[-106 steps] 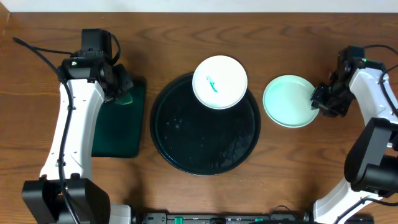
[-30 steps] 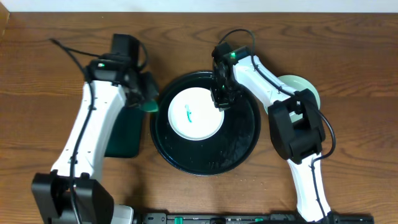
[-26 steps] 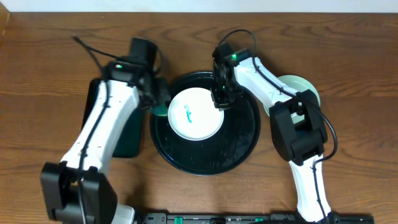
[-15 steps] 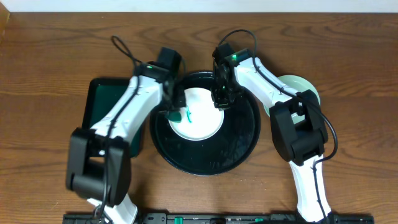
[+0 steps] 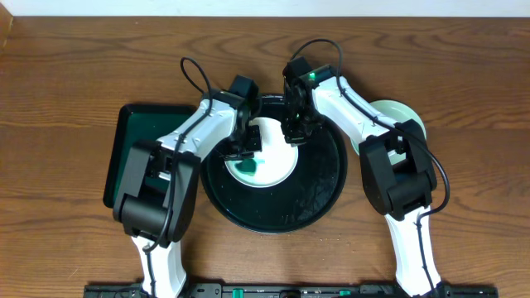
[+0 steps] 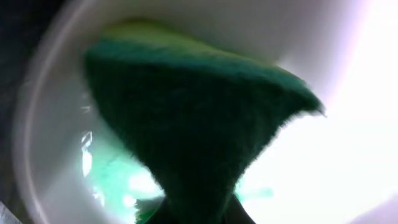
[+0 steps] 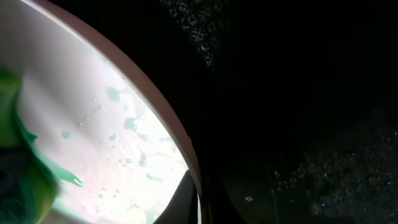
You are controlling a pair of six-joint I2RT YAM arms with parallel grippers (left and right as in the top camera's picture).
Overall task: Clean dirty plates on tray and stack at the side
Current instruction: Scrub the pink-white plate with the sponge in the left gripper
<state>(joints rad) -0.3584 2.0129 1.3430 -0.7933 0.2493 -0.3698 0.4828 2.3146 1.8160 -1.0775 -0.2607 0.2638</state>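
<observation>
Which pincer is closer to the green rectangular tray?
Left. The left pincer presses a sponge on the white plate, on the side facing the green tray; the right pincer grips that plate's opposite rim, farther away.

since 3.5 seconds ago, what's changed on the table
The left claw carried the green sponge rightward from the green tray onto the white plate, spreading its teal smear. The right claw left the mint plate for the white plate, which went from the black tray's far rim to its middle. Both trays and the mint plate stayed put.
</observation>
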